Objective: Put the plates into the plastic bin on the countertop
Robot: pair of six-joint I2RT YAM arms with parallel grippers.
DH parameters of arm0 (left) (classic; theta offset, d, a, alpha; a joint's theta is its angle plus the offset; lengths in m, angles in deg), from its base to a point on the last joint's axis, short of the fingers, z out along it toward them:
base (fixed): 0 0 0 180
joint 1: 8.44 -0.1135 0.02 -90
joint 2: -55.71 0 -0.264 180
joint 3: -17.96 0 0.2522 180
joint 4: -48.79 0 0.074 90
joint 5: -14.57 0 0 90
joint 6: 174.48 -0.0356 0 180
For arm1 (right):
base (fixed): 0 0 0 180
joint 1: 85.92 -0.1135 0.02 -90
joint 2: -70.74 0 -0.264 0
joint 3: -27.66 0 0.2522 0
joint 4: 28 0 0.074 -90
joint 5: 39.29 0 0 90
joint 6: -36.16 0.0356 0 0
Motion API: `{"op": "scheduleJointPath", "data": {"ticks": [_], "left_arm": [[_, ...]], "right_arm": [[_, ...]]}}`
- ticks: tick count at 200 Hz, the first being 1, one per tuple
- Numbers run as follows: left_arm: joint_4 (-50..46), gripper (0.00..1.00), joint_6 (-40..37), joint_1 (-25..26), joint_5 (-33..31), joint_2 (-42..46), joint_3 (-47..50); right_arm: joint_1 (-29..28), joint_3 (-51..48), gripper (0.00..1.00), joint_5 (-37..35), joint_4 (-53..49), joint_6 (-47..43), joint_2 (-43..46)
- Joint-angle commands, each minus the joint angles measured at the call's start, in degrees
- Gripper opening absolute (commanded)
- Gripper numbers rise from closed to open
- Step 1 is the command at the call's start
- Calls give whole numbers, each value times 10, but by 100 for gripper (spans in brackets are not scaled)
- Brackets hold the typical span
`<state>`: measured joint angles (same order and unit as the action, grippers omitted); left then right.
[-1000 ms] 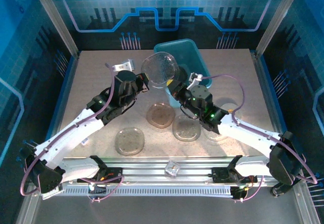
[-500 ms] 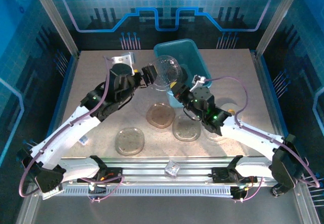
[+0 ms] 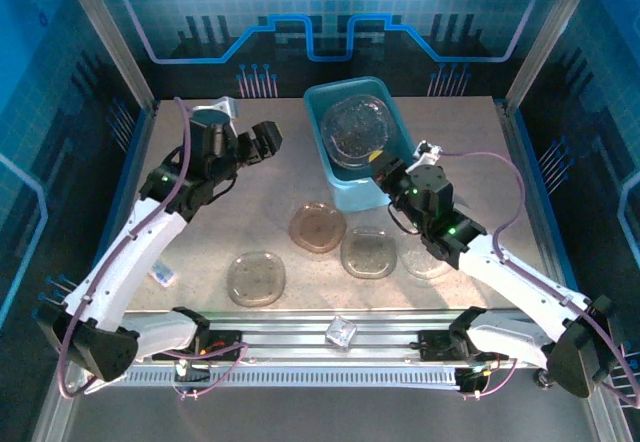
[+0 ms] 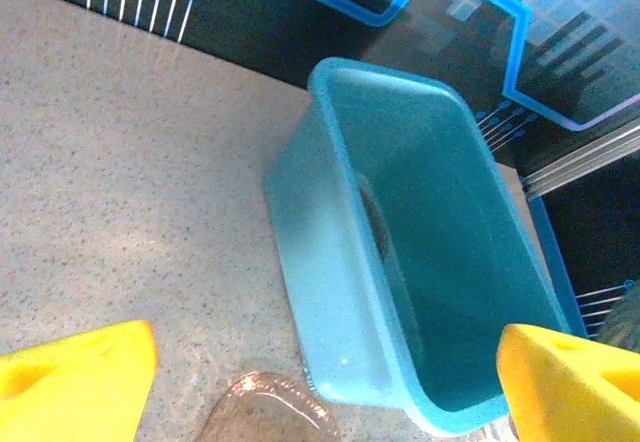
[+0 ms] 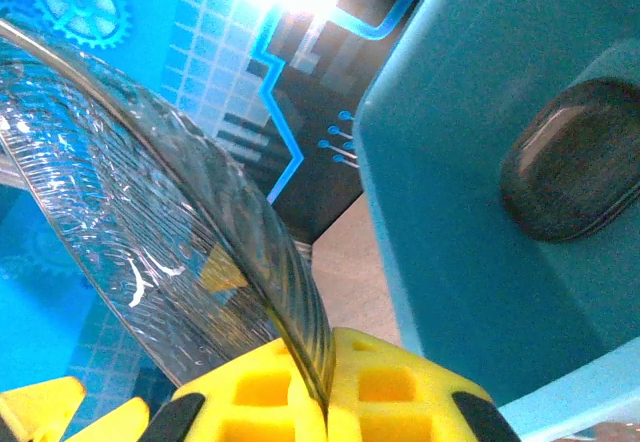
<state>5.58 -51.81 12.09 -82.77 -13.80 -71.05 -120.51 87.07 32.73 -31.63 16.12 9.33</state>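
I see right gripper (image 3: 384, 162) clamped on clear plate (image 3: 352, 127), over teal bin (image 3: 325, 167) opening. Left gripper (image 3: 264, 140) jaws apart, empty, left of bin. 4 plates (image 3: 318, 227) on countertop (image 3: 200, 232), nearer than bin.

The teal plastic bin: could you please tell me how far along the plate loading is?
Done: at least one dark smoky plate lies inside the teal rectangular plastic bin. In hand: the right claw is shut on a clear ribbed plate held over the bin; the left claw is open and empty. Left: about four translucent brownish plates on the beige speckled countertop.
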Motion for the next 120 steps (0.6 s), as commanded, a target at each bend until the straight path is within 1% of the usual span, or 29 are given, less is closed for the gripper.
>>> {"op": "scheduleJointPath", "data": {"ticks": [1,21,43,57,82,120], "left_arm": [[-12,89,1,-14,58,-11,20],[-7,89,1,-29,80,-20,32],[-21,89,-1,-50,123,-43,29],[-28,90,-4,-57,129,-54,30],[-14,90,-3,-70,142,-61,46],[-14,90,-13,-87,156,-82,44]], "right_arm": [[21,24,0,-15,-42,-13,6],[34,44,0,-11,-71,-14,-6],[39,75,0,-5,-92,-13,-32],[43,89,0,0,-105,-3,-51],[48,114,0,-6,-131,17,-84],[64,151,0,-14,-141,43,-138]]}}
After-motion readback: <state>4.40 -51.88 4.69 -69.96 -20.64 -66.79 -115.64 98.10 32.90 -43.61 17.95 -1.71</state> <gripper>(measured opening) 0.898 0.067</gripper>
